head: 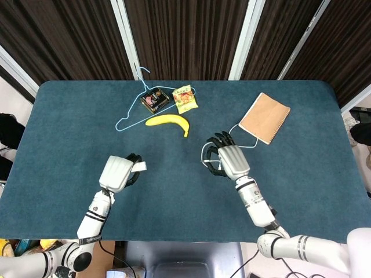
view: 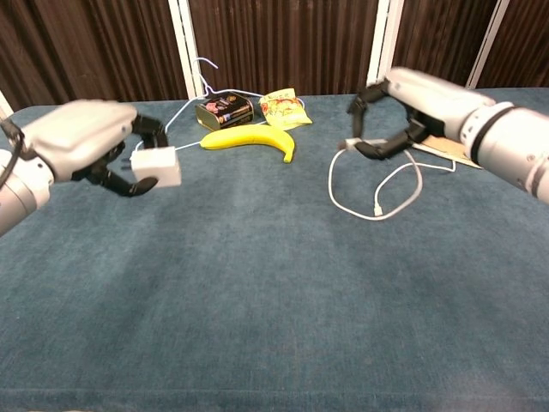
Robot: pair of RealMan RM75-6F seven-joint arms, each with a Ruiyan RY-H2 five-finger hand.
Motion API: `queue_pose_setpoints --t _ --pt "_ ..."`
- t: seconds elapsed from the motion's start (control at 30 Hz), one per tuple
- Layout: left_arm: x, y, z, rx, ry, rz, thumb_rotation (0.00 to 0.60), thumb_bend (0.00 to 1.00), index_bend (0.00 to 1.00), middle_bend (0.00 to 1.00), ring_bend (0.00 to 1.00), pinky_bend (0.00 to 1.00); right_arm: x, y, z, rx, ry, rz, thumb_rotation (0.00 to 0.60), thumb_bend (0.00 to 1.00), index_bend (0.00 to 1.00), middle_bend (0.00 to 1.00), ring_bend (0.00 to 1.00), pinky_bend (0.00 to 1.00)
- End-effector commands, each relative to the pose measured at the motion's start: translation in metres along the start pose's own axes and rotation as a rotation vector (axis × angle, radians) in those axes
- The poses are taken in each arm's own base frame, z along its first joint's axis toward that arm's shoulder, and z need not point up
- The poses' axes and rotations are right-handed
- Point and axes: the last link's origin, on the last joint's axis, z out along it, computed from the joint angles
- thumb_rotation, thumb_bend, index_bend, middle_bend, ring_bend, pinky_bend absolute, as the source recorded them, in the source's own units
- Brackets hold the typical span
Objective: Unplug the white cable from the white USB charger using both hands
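The left hand [view: 90, 146] is raised above the desk [view: 257, 283] on its left side, fingers curled round the white USB charger [view: 157, 166], which juts out toward the middle with its prongs showing and no lead in it. Well apart, on the other side, the right hand [view: 396, 107] is also held up off the cloth, pinching the plug end of the white cable [view: 377, 193] between its dark fingertips [view: 367, 148]. From that pinch the cable drops in a loose loop onto the blue surface, its small free connector lying inside the loop, and another length trails back to the brown notebook [head: 265, 117] near the far right edge. Further back, near the middle of the desk, a banana [view: 250, 140] lies just in front of a dark tin [view: 224, 112] and a snack packet [view: 284, 107], with a pale blue wire hanger [head: 134, 104] around the tin.
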Motion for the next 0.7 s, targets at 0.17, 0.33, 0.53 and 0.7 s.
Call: queue_pose_setpoints --t 0.17,0.33,0.53,0.7 --pt "-0.042 -0.018 0.006 0.007 -0.101 0.049 0.6 0.51 0.65 0.68 0.62 0.99 -0.036 0.048 -0.002 -0.116 -0.101 -0.042 0.6 0.55 0.74 0.32 0.14 0.0" --pt "-0.053 -0.021 0.007 0.0 -0.163 0.068 0.6 0.44 0.44 0.44 0.38 0.66 -0.044 0.056 0.0 -0.139 -0.147 -0.02 0.6 0.5 0.6 0.29 0.13 0.0" --pt "-0.043 -0.022 0.009 0.01 -0.139 0.013 0.6 0.43 0.18 0.16 0.12 0.32 -0.031 0.055 -0.001 -0.115 -0.131 -0.01 0.6 0.46 0.24 0.16 0.05 0.0" --pt "-0.024 -0.025 0.002 0.002 -0.146 -0.019 0.6 0.42 0.02 0.04 0.01 0.19 -0.016 0.063 -0.02 -0.124 -0.202 -0.024 0.6 0.38 0.0 0.02 0.0 0.0"
